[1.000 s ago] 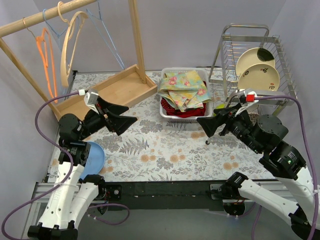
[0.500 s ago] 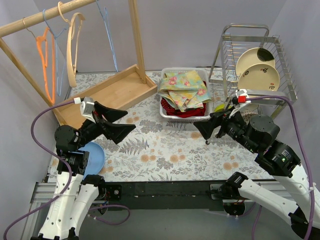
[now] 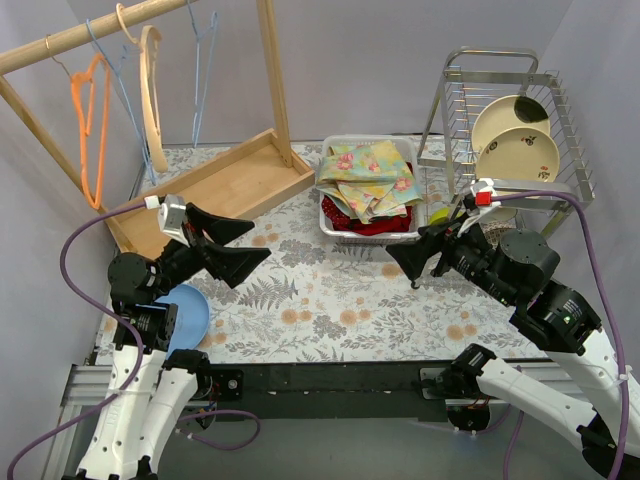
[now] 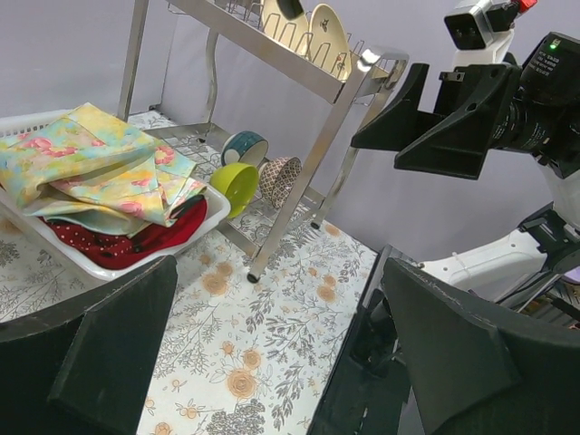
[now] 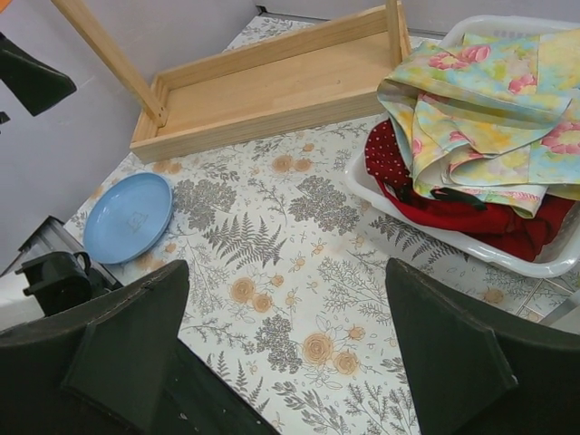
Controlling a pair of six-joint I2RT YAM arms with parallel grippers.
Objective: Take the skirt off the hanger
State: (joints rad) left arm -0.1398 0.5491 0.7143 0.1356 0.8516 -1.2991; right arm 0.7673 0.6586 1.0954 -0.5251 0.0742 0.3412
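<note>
Several hangers hang bare on the wooden rail (image 3: 70, 37): an orange one (image 3: 88, 130), a wooden one (image 3: 152, 95) and blue wire ones (image 3: 205, 70). No garment is on any of them. A folded yellow floral cloth (image 3: 368, 178) lies on a red cloth (image 3: 372, 224) in the white basket (image 3: 330, 228); it also shows in the left wrist view (image 4: 91, 159) and the right wrist view (image 5: 489, 100). My left gripper (image 3: 262, 240) is open and empty above the table. My right gripper (image 3: 408, 252) is open and empty, near the basket's front.
The rack's wooden base tray (image 3: 225, 180) lies at the back left. A blue plate (image 3: 190, 315) sits at the near left. A metal dish rack (image 3: 510, 120) with plates stands at the back right, with small bowls (image 4: 237, 181) beneath it.
My left arm has barely moved. My right gripper has shifted slightly left. The hangers have swung on the rail.
</note>
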